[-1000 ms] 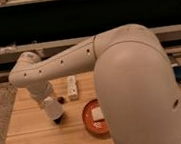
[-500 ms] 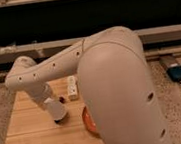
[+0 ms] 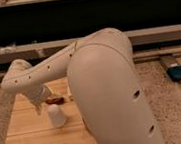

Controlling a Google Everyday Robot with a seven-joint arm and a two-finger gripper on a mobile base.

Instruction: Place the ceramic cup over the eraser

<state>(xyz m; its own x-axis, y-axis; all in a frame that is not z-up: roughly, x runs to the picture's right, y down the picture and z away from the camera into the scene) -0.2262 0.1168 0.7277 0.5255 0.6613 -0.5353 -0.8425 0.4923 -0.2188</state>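
The ceramic cup (image 3: 56,115) stands on the wooden table (image 3: 28,141), left of middle, its narrow end up. My gripper (image 3: 41,103) is at the end of the white arm, just above and left of the cup, close to its top. A small red-brown thing (image 3: 53,99) lies right behind the cup. The eraser is hidden or out of view.
My bulky white arm (image 3: 107,94) covers the right half of the table and whatever stands there. A dark shelf wall (image 3: 81,17) runs behind the table. A blue device (image 3: 177,72) with a cable lies on the floor at right.
My arm has swung further across the view and now hides the bottle, the white block and the orange plate. The cup was tilted at my gripper and now stands upright on the table.
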